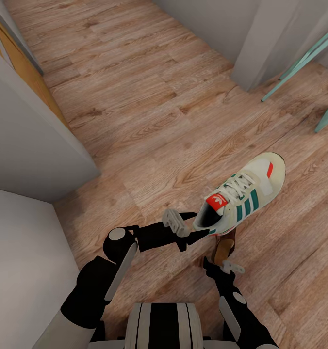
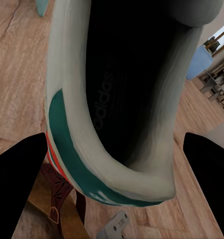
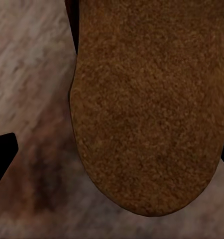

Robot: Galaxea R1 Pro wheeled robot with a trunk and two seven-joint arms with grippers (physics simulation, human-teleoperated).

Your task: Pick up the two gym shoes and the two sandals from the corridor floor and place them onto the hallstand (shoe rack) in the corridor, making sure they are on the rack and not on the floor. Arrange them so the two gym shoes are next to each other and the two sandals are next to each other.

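Wood floor (image 1: 149, 121); sandal (image 3: 152, 99) close-up

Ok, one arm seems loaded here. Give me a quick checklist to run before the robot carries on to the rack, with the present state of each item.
1. Left tool has a gym shoe: ok, gripped at the heel collar, shoe raised off the corridor floor.
2. Firmness of that grip: cannot tell; the shoe sticks far out from the tool.
3. Right tool has a sandal: not yet; in the right wrist view its tan footbed lies between the open fingers.
4. Sandal clear of the floor: not yet.
5. Hallstand in sight: not ok.
6. Other shoe and other sandal located: not ok.
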